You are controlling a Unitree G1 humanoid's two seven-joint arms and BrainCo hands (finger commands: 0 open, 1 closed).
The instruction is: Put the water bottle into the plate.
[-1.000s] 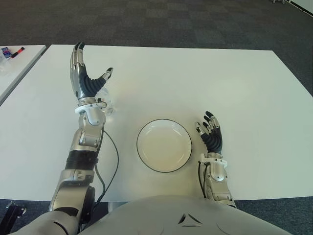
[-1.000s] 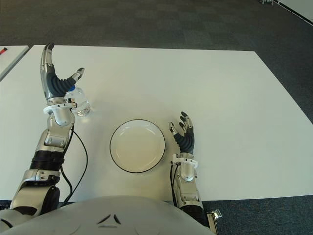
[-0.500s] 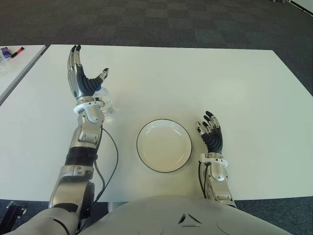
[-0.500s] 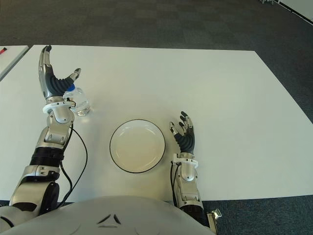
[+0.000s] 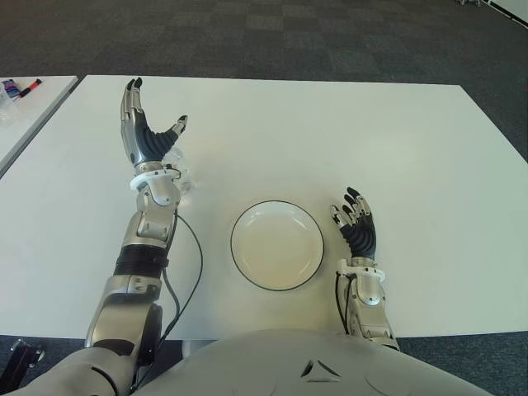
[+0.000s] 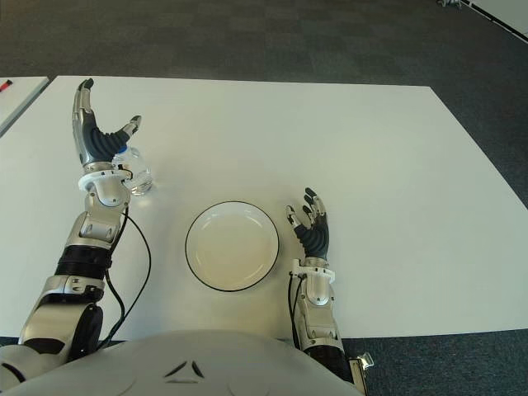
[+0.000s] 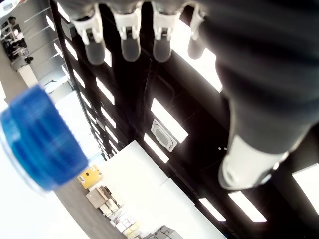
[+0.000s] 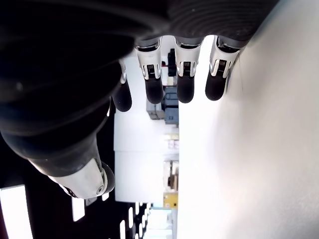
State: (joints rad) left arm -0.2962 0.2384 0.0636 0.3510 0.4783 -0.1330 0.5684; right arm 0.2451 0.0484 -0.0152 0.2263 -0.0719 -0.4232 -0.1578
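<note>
A clear water bottle with a blue cap stands upright on the white table, left of the plate. My left hand is raised right beside it on its left, fingers spread and pointing up, holding nothing; the palm and wrist hide part of the bottle. The white plate with a dark rim lies empty near the table's front, in the middle. My right hand shows just right of the plate, fingers relaxed and empty.
A black cable hangs along my left forearm. A second white table with markers on it stands at the far left. Dark carpet lies beyond the far table edge.
My left hand swayed slightly left and then back right beside the bottle, still open. The bottle, plate and right hand have not moved.
</note>
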